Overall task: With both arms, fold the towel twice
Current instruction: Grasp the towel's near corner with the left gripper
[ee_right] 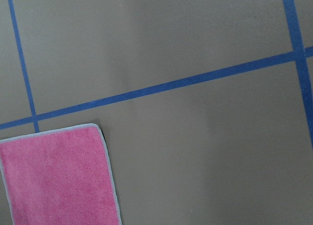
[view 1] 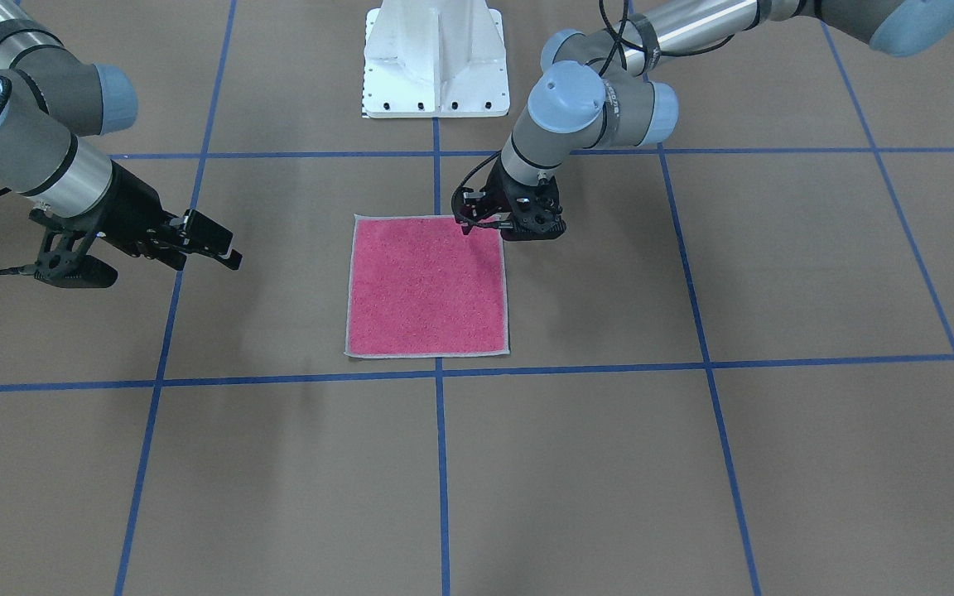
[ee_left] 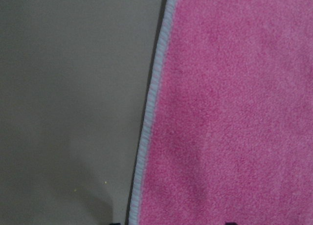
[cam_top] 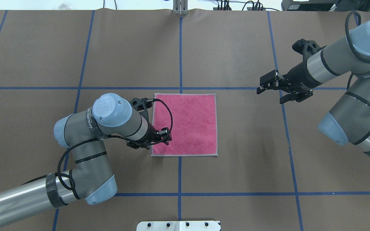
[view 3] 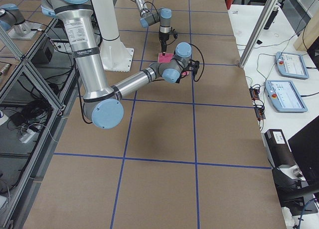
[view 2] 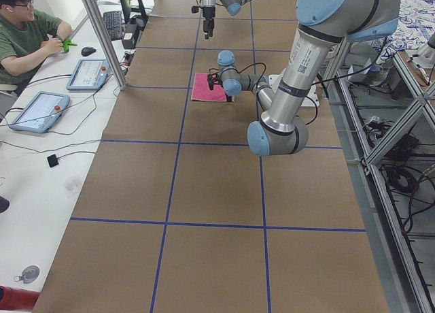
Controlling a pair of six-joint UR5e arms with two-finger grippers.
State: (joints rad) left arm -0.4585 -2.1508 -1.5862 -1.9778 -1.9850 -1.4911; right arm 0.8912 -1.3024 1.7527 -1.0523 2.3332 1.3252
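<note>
- Jaws apart on the black two-finger left gripper [cam_top: 166, 137], astride the left-hand hem of the small square pink terry towel [cam_top: 188, 122], close to its corner nearest the robot. Nothing pinched yet, judging by the wrist view, with the light grey edging [ee_left: 150, 107] running up between them.
- Jaws likewise apart on the matching right gripper [cam_top: 261, 86]: empty, held above the brown paper-covered table [cam_top: 236, 48], well apart from the cloth, toward the right end.
- Towel flat, pink face up, roughly midway between the table's left and right ends, well in from every edge, lying across the blue tape line [cam_top: 180, 48] down the middle.
- Step in hand, as a judgement: taking hold of corners for the first fold, with no fold made so far.
- To do it well:
  - Lower enough to slip one fingertip under the hem.
  - Pinch only the corner, not a bunch of pile.
  - Bring the right gripper onto the other robot-side corner before any lift.
  - Raise both together and level, so as not to skew the crease.
- Left arm: in from the table's near left corner, elbow bent back, wrist tipped steeply down over the cloth.
- Right arm: in from the right end, wrist tipped steeply down, fingers aimed toward the towel.
</note>
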